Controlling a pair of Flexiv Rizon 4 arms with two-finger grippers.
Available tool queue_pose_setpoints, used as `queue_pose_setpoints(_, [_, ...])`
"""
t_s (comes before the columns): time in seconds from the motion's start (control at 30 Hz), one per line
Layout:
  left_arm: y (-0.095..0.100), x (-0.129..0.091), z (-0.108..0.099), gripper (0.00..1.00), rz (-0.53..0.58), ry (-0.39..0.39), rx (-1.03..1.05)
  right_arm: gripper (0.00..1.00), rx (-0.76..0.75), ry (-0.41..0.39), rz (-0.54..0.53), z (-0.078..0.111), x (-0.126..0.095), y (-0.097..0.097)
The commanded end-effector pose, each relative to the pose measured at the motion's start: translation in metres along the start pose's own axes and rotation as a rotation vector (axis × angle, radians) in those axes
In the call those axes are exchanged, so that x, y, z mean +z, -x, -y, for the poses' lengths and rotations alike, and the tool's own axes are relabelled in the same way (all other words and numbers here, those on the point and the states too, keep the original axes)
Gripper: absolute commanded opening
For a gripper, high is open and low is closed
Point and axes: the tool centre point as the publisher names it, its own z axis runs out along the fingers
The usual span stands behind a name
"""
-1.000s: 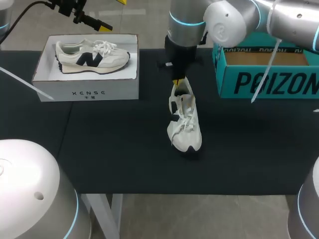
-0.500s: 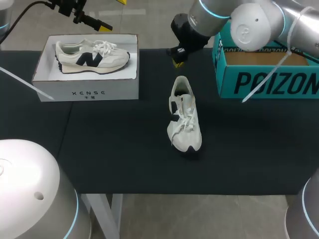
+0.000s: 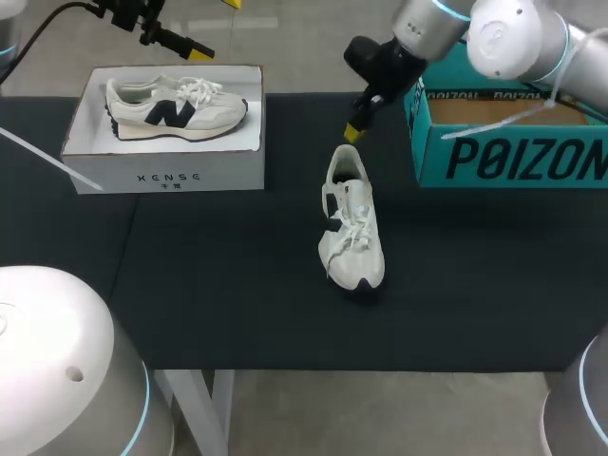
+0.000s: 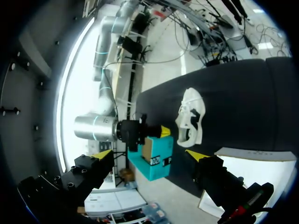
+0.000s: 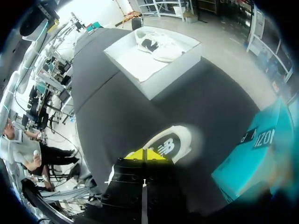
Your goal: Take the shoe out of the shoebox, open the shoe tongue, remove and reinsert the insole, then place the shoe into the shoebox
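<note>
The left gripper [image 4: 148,155] is held past the table's far left edge, fingers wide apart and empty. A white box [image 3: 161,167] holding a sneaker [image 3: 176,106] is set nearby. The white shoe [image 3: 351,228] is stood upright mid-table. The right gripper [image 3: 354,128] is positioned just beyond its heel, tips pressed together on nothing. The open teal shoebox [image 3: 513,157] is located far right.

Print check | teal shoebox [image 3: 427,142], upper right: large black lettering across front wall, smaller black line along rim | white box [image 3: 114,176], upper left: small spaced dark lettering on front wall | sneaker [image 3: 176,106] inside it: dark letter emblem | white shoe [image 5: 168,144], right wrist view: dark side emblem.
</note>
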Motion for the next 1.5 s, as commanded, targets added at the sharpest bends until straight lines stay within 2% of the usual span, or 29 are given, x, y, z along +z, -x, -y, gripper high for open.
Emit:
queue_pose_setpoints(0.03, [0.000,0.000,0.000,1.00,-0.005,-0.001,0.000,0.00,0.029,-0.309,-0.031,-0.010,-0.001,0.008])
queue_pose_setpoints(0.07, [0.000,0.000,0.000,1.00,-0.005,-0.001,0.000,0.13,0.046,-0.290,-0.003,-0.008,-0.003,0.008])
queue_pose_setpoints(0.1, [0.000,0.000,0.000,1.00,-0.005,-0.001,0.000,1.00,0.059,-0.262,0.033,-0.008,-0.006,0.007])
queue_pose_setpoints(0.2, [0.000,0.000,0.000,1.00,-0.005,-0.001,0.000,1.00,0.094,-0.128,0.080,-0.009,-0.012,0.005])
queue_pose_setpoints(0.3, [0.000,0.000,0.000,1.00,-0.005,-0.001,0.000,1.00,0.106,-0.041,0.123,-0.013,-0.017,0.003])
queue_pose_setpoints(0.4, [0.000,0.000,0.000,1.00,-0.005,-0.001,0.000,1.00,0.093,-0.036,0.168,-0.015,-0.016,0.004])
queue_pose_setpoints(0.5, [0.000,0.000,0.000,1.00,-0.005,-0.001,0.000,1.00,0.090,-0.072,0.210,-0.018,-0.016,0.003])
queue_pose_setpoints(0.97, [0.000,0.000,0.000,1.00,-0.005,-0.001,0.000,1.00,0.099,-0.073,0.212,-0.017,-0.016,0.004])
queue_pose_setpoints(1.03, [0.000,0.000,0.000,1.00,-0.005,-0.001,0.000,1.00,-0.039,-0.158,0.272,-0.031,-0.017,0.007])
queue_pose_setpoints(1.1, [0.000,0.000,0.000,1.00,-0.005,-0.001,0.000,1.00,-0.192,-0.243,0.323,-0.037,-0.017,0.014])
queue_pose_setpoints(1.23, [0.000,0.000,0.000,1.00,-0.005,-0.001,0.000,1.00,-0.390,-0.461,0.294,-0.037,-0.015,0.027])
queue_pose_setpoints(1.3, [0.000,0.000,0.000,1.00,-0.005,-0.001,0.000,1.00,-0.472,-0.492,0.264,-0.034,-0.011,0.033])
queue_pose_setpoints(1.43, [0.000,0.000,0.000,1.00,-0.005,-0.001,0.000,1.00,-0.662,-0.645,0.220,-0.032,0.001,0.038])
queue_pose_setpoints(1.5, [0.000,0.000,0.000,1.00,-0.005,-0.001,0.000,1.00,-0.694,-0.651,0.214,-0.026,0.006,0.044])
